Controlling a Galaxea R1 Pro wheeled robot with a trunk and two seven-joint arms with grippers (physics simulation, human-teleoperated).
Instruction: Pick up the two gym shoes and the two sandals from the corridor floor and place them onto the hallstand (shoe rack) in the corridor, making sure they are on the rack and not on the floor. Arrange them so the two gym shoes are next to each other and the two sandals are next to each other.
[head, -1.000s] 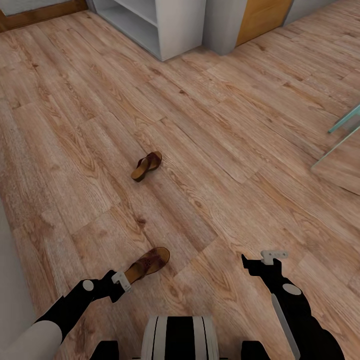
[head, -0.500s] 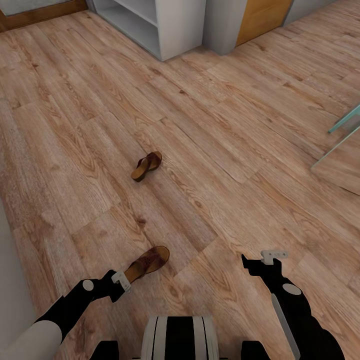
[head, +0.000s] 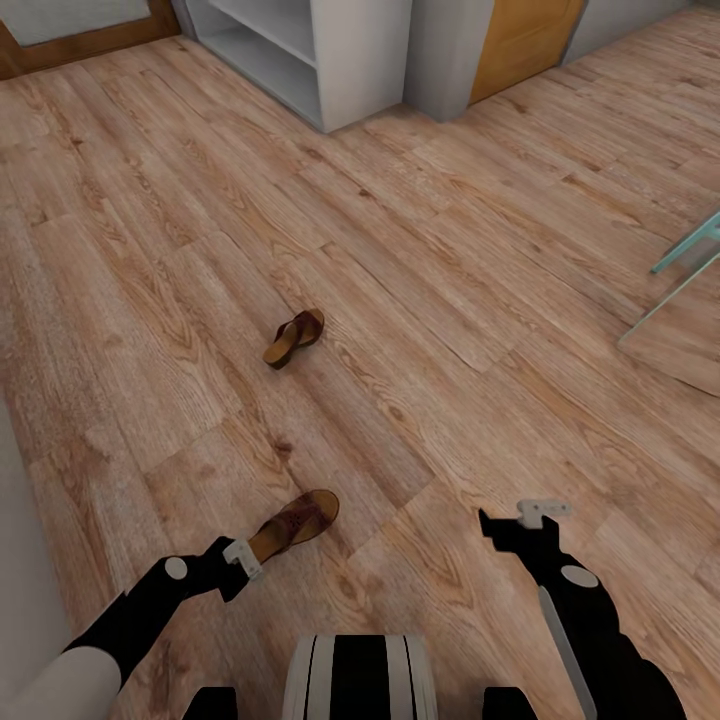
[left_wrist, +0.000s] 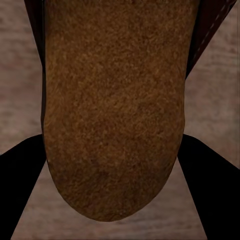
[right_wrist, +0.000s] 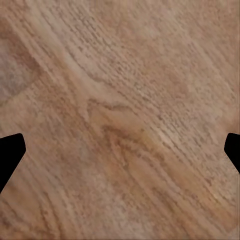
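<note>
1. While the head camera looks down over both arms, a wood-plank floor (head: 450, 300) spreads across the scene.
2. Two brown sandals are in view, well apart from each other.
3. The near sandal (head: 297, 523) is held just ahead of the left arm, its heel end toward the robot.
4. The left tool (head: 236, 562) sits at that sandal's heel end. In the left wrist view the tan footbed (left_wrist: 112, 110) fills the space between the two dark fingers (left_wrist: 20, 180), which stand spread on either side of it. They hold the sandal between them.
5. The far sandal (head: 294, 338) lies farther out on the floor, upright on its sole.
6. The right tool (head: 520, 518) hangs over bare floor at the right, away from both sandals. In the right wrist view its finger tips (right_wrist: 10, 150) show at opposite edges, wide apart, with nothing but wood grain between them.
7. At the far end of the floor stands the pale grey rack (head: 340, 60), with open shelf levels showing. It is well apart from both sandals.
8. Beside the rack is a grey wall corner (head: 440, 60), then an orange-brown panel (head: 520, 40).
9. At the right edge, a pale green frame (head: 680, 270) slants down to the floor.
10. The robot's striped trunk (head: 355, 675) shows between the arms.
</note>
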